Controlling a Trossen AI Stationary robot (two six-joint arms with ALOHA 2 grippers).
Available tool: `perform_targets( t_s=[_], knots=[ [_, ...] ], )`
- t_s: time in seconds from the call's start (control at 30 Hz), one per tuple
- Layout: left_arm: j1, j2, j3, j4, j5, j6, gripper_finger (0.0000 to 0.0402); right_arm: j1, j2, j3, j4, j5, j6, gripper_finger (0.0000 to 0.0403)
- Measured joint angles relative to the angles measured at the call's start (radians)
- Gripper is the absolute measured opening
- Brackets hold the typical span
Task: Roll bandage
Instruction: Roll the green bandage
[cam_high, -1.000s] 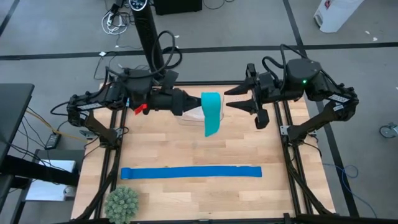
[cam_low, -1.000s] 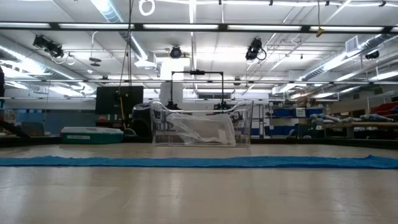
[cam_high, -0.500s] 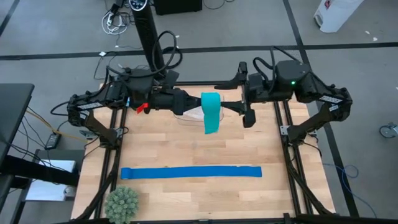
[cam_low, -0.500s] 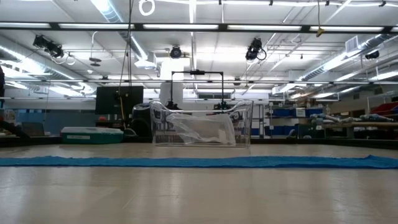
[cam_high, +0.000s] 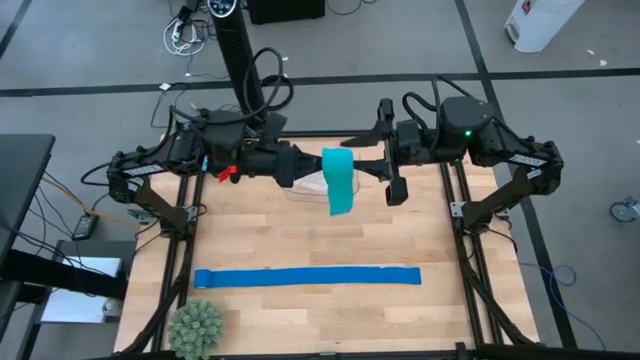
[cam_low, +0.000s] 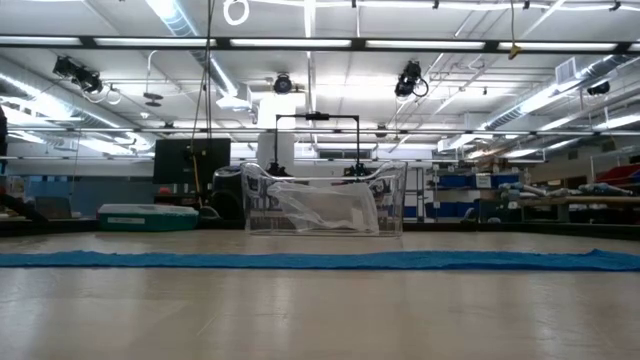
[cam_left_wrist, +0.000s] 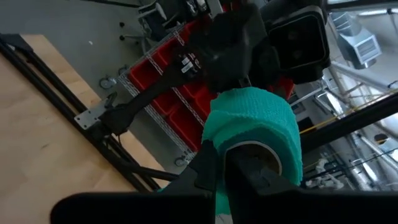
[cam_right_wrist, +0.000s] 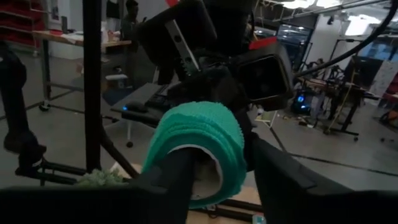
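Change since the earlier frame: the right gripper (cam_high: 368, 168) has closed in from well apart to the bandage (cam_high: 340, 178), one finger in its core; the left gripper (cam_high: 312, 168) and all table items are unchanged.

Landmark: the clear bin (cam_high: 305, 187) at the table's far edge.

Item 1, nearest the front: green spiky ball (cam_high: 195, 326), at the front-left corner of the table (cam_high: 440, 290), well apart from the bin.

Item 2: blue strip (cam_high: 307, 277), flat and fully unrolled, lying crosswise between ball and bin. Untouched.

Item 3: bandage, held in the air over the bin. The upper part is wound into a roll with a hollow core; a loose tail hangs down from it toward the table.

Item 4: left gripper, on the bin's left side. Its fingers (cam_left_wrist: 208, 168) pinch the wall of the roll, one of them inside the core.

Item 5: right gripper, on the bin's right side. Its fingers (cam_right_wrist: 277, 171) are spread wide, one inside the roll's core and the other outside the roll, with no contact evident.

Progress, as judged: rolling appears well under way but unfinished; the hanging tail remains to be wound in.
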Motion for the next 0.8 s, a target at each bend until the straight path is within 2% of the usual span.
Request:
perform_targets(
  t_s=[0.17, 0.3, 0.43, 0.53, 0.7, 0.8],
  knots=[
    [0.000, 0.000, 0.000, -0.009, -0.001, 0.067, 0.0033, 0.000, 0.007, 0.000, -0.019, -0.014, 0.001, 0.0085],
    [-0.001, 0.002, 0.000, -0.010, 0.001, 0.113, 0.0078, -0.001, 0.008, 0.000, -0.036, -0.048, 0.005, 0.0013],
    [0.006, -0.004, 0.000, 0.000, 0.039, 0.154, 0.0137, -0.001, 0.006, 0.000, -0.038, -0.078, 0.054, 0.0011],
    [0.019, -0.015, 0.018, -0.004, 0.089, 0.190, 0.0167, -0.014, -0.004, 0.000, -0.043, -0.133, 0.109, 0.0003],
    [0.024, -0.045, 0.079, 0.004, 0.081, 0.267, 0.0176, -0.047, -0.011, 0.000, -0.049, -0.240, 0.262, 0.0001],
    [0.018, -0.044, 0.115, -0.020, 0.043, 0.327, 0.0170, -0.085, -0.012, 0.000, -0.048, -0.326, 0.418, 0.0001]
  ],
)
